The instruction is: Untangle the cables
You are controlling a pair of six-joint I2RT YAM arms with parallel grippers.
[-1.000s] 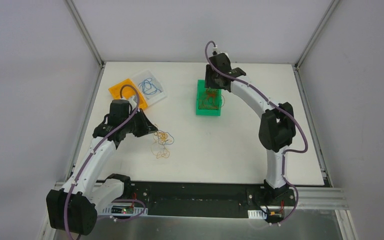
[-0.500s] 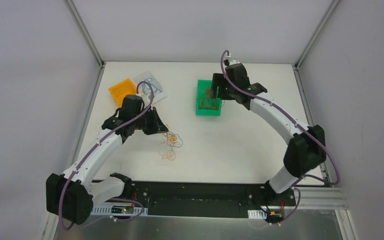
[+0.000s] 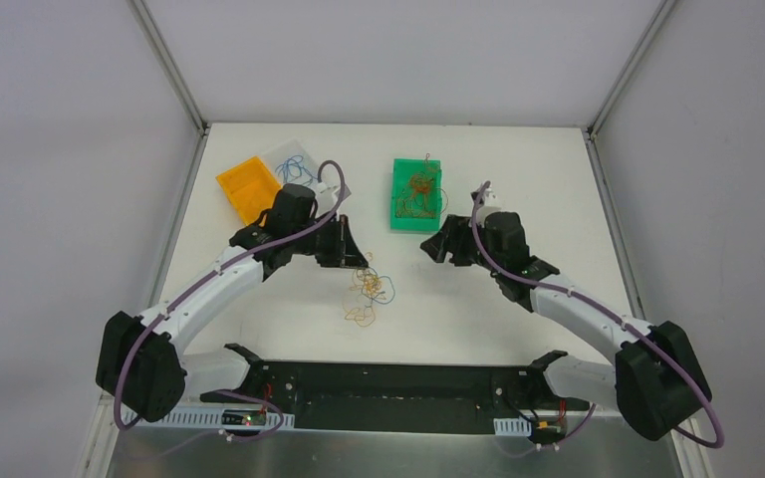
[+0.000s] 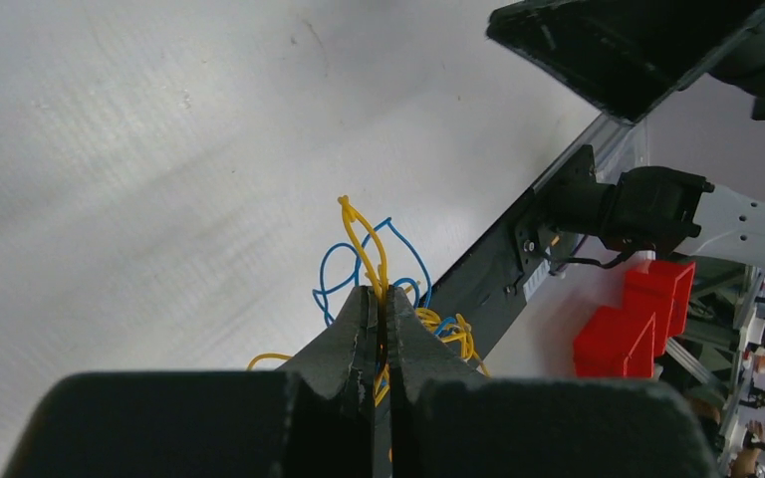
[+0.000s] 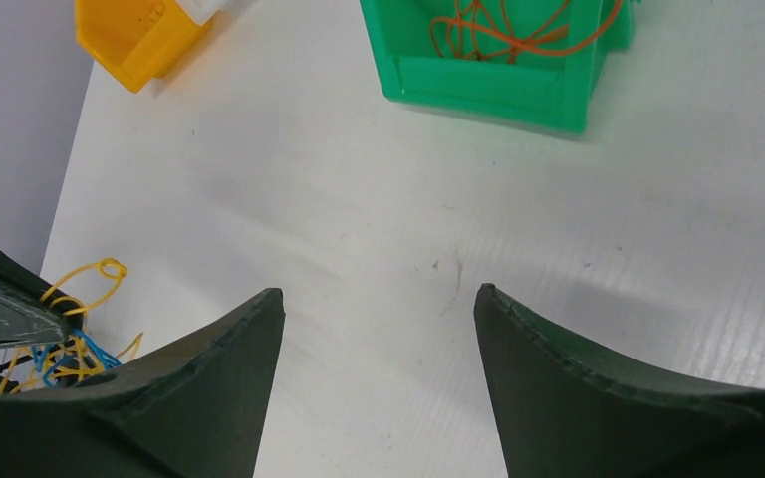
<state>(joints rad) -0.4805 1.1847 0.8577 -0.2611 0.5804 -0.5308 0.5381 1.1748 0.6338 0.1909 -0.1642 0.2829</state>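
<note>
White worktop [image 3: 518, 179], matte and lightly scuffed, boxed in by pale grey walls [image 3: 398, 60] with aluminium posts [image 3: 169, 65] at the far corners: that's your stage. Near its middle, towards you, the cables [image 3: 369, 294] sit as a loose yellow-and-blue knot, and your left gripper [image 3: 357, 261] is right at the top of it. The overhead can't tell you the grip, but the left wrist view can. The jaws are pressed together on a few yellow strands that loop up past the tips, with blue curls behind.

Your right gripper [image 3: 436, 249] hovers near the green bin [image 3: 398, 204], apart from the knot, and its wrist view shows the fingers spread wide over bare worktop. That same view looks into the green bin and picks out orange wires [image 5: 498, 35] lying inside.

Far left, an orange bin [image 3: 244, 186] sits against a clear tray [image 3: 311, 155] holding a blue wire [image 3: 295, 170]. Only the left wrist view catches the red bins [image 4: 637, 319] beyond the worktop's edge.
</note>
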